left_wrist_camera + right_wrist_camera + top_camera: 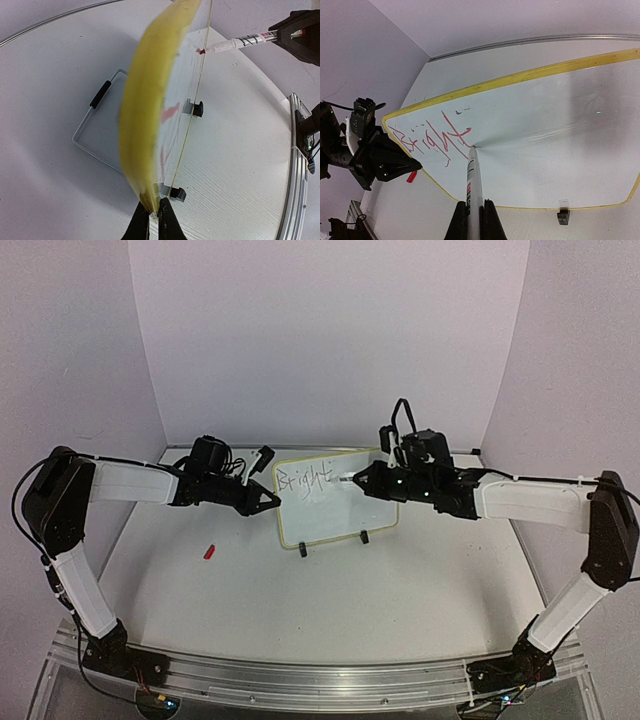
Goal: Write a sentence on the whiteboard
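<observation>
On the table [300, 610], near its back edge and midway across, stands the whiteboard [340, 515]. It looks light, stiff and slick, apt to tip under the pen, so the yellow rim is where to hold. The left gripper [272, 502] is pinched shut on that rim's left edge; the right gripper [474, 215] is clamped on a marker [471, 175] touching the board. Only the left wrist view shows the wire stand [100, 94] behind; both wrist views show the sentence [432, 140] is red.

Red handwriting [432, 139] crosses the white, yellow-rimmed whiteboard [340, 510] on black clip feet [364, 536]; the marker [473, 180] is white.
</observation>
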Available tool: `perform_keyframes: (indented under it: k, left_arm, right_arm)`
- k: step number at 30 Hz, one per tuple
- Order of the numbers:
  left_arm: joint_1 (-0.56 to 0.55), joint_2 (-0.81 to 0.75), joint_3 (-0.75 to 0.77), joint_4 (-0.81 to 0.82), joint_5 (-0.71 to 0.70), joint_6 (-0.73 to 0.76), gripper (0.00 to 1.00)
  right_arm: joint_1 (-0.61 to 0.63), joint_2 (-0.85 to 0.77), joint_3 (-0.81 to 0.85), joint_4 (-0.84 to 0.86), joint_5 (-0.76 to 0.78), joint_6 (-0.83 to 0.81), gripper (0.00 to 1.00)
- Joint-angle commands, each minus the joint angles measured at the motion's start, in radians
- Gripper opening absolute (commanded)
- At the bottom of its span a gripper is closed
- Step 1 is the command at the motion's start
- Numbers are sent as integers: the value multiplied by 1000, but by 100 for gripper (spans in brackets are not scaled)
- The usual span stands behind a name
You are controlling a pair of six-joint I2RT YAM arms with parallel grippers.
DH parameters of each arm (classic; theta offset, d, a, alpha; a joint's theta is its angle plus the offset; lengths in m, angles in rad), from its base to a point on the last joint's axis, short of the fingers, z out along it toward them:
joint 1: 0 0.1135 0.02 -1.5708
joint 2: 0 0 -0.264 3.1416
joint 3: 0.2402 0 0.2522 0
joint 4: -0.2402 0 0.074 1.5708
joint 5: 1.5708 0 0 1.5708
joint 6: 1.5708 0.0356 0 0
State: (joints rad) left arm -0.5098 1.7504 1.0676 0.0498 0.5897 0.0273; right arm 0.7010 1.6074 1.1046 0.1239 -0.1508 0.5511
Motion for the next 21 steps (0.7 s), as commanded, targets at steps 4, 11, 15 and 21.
perform_keyframes:
  k: [4,11,15,21]
  left_arm:
    - [7,24,13,-17,-80,35,0]
    - [7,23,5,-21,-82,33,0]
    - [6,18,2,-25,-86,35,0]
    - [6,18,2,-30,-88,37,0]
  right_arm:
    - [-4,-120,-8,-14,55,-36,0]
    - [-22,-184,-25,-52,102,-67,0]
    - [-49,-195,-47,-52,89,-62,0]
    - [-75,-185,-50,-50,56,-59,0]
